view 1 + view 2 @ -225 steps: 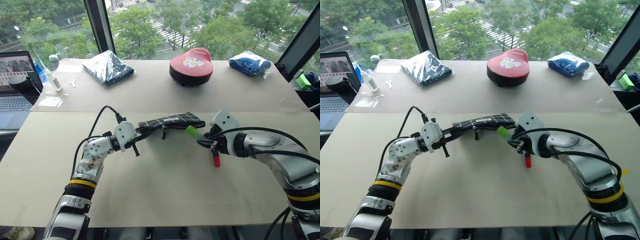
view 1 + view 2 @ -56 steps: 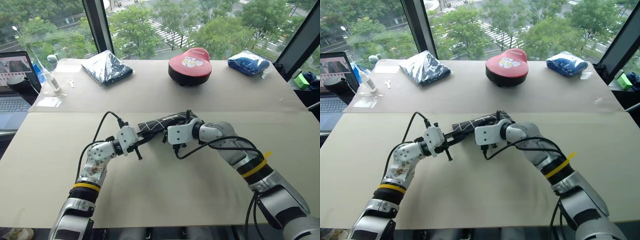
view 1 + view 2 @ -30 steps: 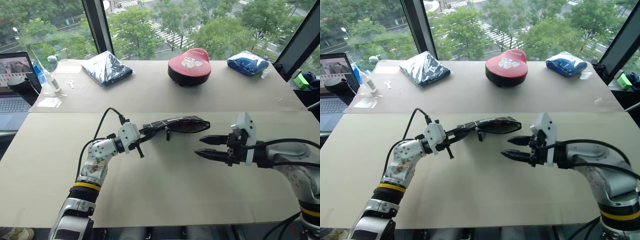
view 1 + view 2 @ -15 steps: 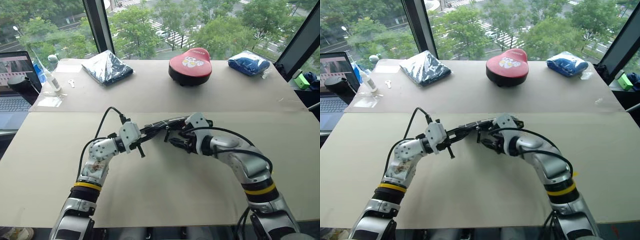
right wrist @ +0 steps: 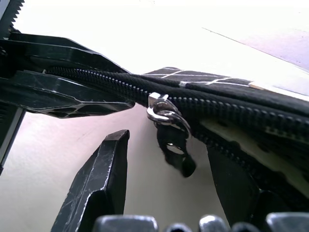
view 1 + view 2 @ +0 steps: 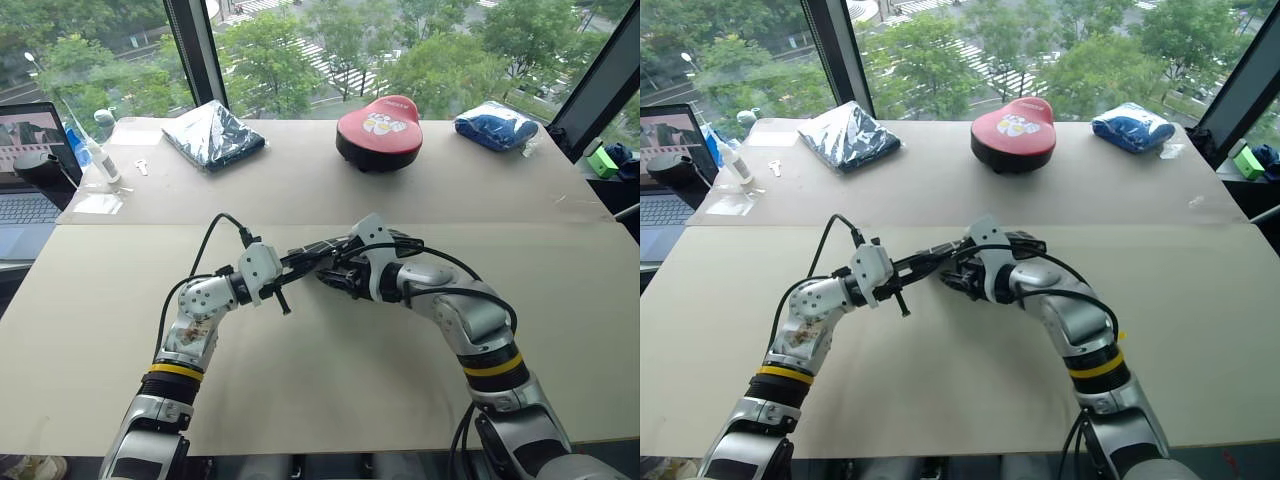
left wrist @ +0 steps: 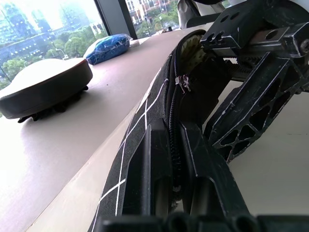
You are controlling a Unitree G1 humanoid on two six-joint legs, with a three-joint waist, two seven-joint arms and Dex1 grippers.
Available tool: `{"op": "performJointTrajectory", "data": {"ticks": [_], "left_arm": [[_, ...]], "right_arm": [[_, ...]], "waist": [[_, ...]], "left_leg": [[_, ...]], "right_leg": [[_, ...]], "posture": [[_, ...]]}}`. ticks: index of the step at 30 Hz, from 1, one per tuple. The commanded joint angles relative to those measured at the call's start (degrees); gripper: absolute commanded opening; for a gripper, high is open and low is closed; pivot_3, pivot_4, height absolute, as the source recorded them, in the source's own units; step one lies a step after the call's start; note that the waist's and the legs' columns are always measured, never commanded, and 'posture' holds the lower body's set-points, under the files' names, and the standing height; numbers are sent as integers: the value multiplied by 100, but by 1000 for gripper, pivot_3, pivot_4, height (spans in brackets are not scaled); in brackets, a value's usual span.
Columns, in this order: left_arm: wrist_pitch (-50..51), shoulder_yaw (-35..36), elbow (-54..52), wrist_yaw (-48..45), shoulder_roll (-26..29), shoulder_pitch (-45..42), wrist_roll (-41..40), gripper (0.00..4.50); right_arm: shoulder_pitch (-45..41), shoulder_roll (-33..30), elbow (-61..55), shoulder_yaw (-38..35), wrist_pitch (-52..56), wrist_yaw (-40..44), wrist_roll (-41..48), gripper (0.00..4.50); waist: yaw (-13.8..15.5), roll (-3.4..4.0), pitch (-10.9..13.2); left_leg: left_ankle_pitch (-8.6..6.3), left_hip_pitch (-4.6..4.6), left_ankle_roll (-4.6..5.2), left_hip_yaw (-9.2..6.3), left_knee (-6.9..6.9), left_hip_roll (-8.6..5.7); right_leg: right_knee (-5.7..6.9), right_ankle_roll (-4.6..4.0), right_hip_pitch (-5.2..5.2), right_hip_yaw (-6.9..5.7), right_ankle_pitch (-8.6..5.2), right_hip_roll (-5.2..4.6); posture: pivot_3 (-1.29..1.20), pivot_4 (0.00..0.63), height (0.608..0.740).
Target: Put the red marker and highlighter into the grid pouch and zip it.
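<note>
Your right end effector (image 5: 164, 193) has its two black fingers apart, straddling the black zipper pull cord (image 5: 175, 151) that hangs just ahead of it, with nothing yet pinched between them. Your left end effector (image 7: 169, 159) is clamped shut on the near end of the flat black fabric grid pouch with white lines (image 6: 318, 247), holding it edge-up above the beige tabletop (image 6: 330, 390), directly opposite the right one.

The zipper's metal slider (image 5: 161, 112) sits partway along the teeth; beyond it the mouth gapes and something pale shows inside. You cannot see the red marker or the green highlighter clearly from here, so judge them to be inside the pouch rather than confirmed.

Watch three things. The cord is small and floppy: if you close slightly off-centre, the fingers may meet on empty air or nip the fabric instead. If you pull at an angle to the teeth, the slider may jam or the pouch may twist in the left grip. Should the left hold slip, the open mouth could tip and spill its contents.
</note>
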Motion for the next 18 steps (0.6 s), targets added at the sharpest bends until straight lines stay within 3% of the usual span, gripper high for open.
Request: {"op": "performJointTrajectory", "data": {"ticks": [1,5,6,15,18], "left_arm": [[25,19,-232,45,-9,-38,-85,0],[44,26,-234,47,0,-58,-87,0],[45,23,-244,48,1,-53,-85,0],[-7,-24,-132,46,-81,-146,-61,0],[-29,-27,-99,45,-107,-157,-57,0]], "right_arm": [[-165,-45,-193,-181,-65,18,-1,1444],[-168,-129,-196,-202,-84,45,-24,143],[-157,-152,-196,-208,-71,38,-28,14],[118,-405,-540,-533,100,151,216,14],[378,-931,-808,-648,315,428,322,14]], "waist": [[-2,0,0],[-4,0,0],[-4,0,0],[-1,0,0],[27,0,0]], "left_leg": [[0,0,0,0,0,0],[0,0,-1,0,-1,0],[0,0,0,1,-1,1],[-3,0,4,1,-1,1],[-13,-1,23,1,-1,0]], "right_leg": [[0,0,0,0,0,0],[0,0,0,0,0,0],[0,0,0,0,0,0],[-2,0,1,1,0,0],[-1,0,1,0,0,0]], "posture": [[0,150,740],[0,150,740],[0,150,740],[0,150,740],[0,150,740]]}}
